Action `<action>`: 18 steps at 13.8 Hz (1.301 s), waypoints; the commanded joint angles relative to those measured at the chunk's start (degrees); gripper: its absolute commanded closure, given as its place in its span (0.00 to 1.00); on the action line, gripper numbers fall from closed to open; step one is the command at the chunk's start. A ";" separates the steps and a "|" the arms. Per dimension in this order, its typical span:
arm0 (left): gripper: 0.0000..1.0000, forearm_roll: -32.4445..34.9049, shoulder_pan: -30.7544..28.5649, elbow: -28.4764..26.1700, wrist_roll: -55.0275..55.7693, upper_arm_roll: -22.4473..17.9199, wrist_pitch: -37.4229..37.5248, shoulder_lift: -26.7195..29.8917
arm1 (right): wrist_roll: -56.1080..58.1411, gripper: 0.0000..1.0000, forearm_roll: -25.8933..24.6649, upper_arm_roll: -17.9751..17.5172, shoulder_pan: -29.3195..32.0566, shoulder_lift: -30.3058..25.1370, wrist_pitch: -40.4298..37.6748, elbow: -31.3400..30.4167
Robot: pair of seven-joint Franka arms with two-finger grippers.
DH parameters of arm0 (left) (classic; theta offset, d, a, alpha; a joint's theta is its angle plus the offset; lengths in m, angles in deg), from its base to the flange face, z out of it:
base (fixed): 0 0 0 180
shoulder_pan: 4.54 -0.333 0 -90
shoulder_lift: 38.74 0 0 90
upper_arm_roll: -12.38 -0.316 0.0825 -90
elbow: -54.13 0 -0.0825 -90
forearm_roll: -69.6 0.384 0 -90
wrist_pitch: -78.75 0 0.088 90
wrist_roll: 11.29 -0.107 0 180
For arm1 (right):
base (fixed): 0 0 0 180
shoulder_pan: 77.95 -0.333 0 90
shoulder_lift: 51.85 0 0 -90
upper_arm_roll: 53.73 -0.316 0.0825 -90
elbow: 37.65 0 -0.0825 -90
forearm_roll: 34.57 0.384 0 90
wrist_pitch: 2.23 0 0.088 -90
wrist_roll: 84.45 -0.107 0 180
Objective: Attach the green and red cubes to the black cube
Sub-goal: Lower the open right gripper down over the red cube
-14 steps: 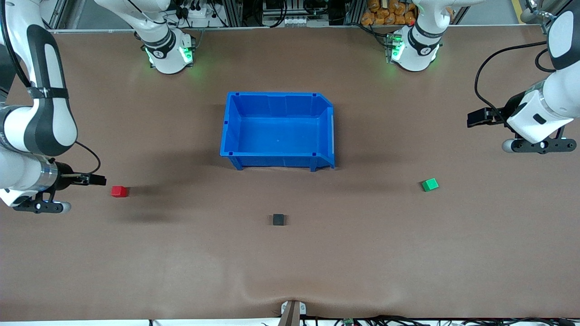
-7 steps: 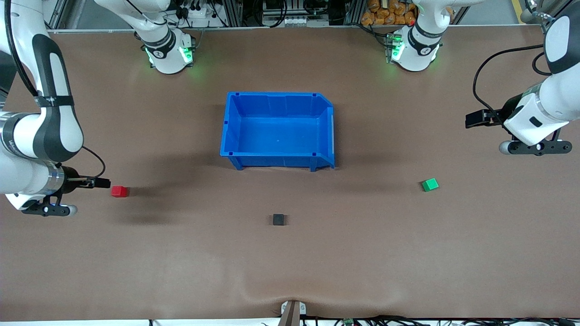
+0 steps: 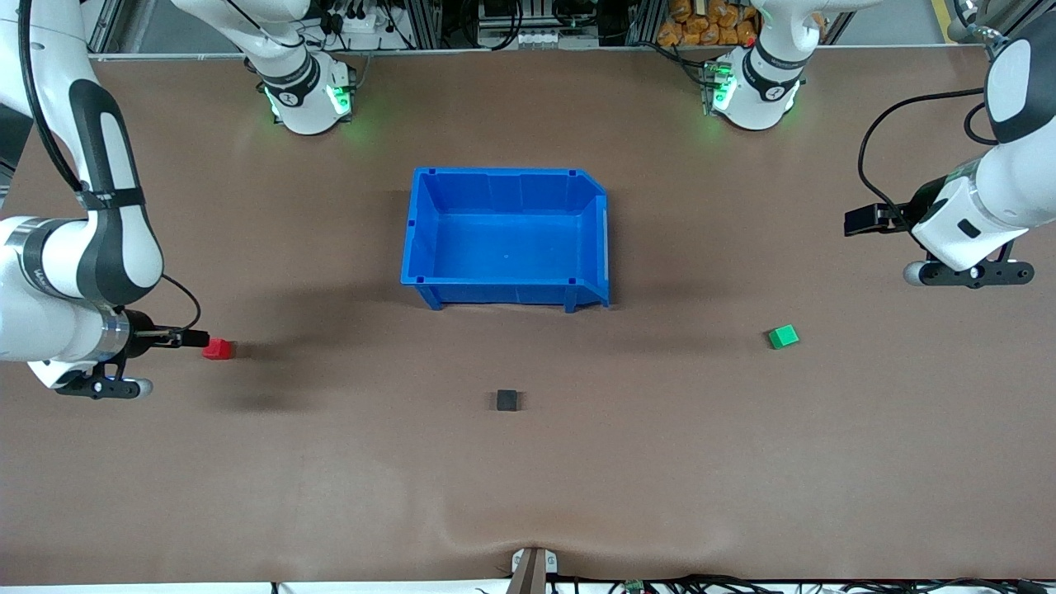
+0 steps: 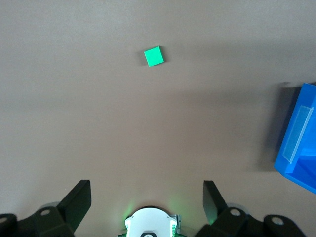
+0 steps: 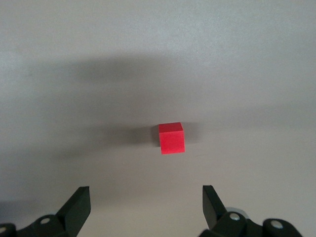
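The red cube [image 3: 219,349] lies on the brown table toward the right arm's end; it also shows in the right wrist view [image 5: 171,138]. My right gripper [image 3: 196,337] is open and empty, up in the air above the red cube. The green cube [image 3: 783,336] lies toward the left arm's end and shows in the left wrist view [image 4: 154,56]. My left gripper [image 3: 860,219] is open and empty, high over bare table, apart from the green cube. The black cube [image 3: 507,401] sits alone mid-table, nearer the front camera than the blue bin.
An empty blue bin [image 3: 429,239] stands mid-table between the arms' bases and the black cube; its corner shows in the left wrist view [image 4: 298,143]. A small metal bracket stands at the front edge [image 3: 528,536].
My right gripper has moved toward the red cube, its fingertips still well above it. My left gripper has come down slightly. The cubes have not moved.
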 commanded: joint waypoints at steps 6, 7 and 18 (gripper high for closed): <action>0.00 0.98 0.13 -0.86 0.80 0.19 -0.41 -0.36 | 0.50 0.00 -0.26 -0.59 1.37 1.58 1.15 -0.06; 0.00 0.98 0.21 -0.95 0.80 0.19 -0.41 -0.44 | 0.50 0.00 -0.26 -0.59 1.46 2.01 1.24 0.03; 0.00 0.98 0.21 -2.01 0.80 0.19 -0.49 -0.97 | 0.50 0.00 -0.26 -0.59 2.16 4.13 2.73 0.03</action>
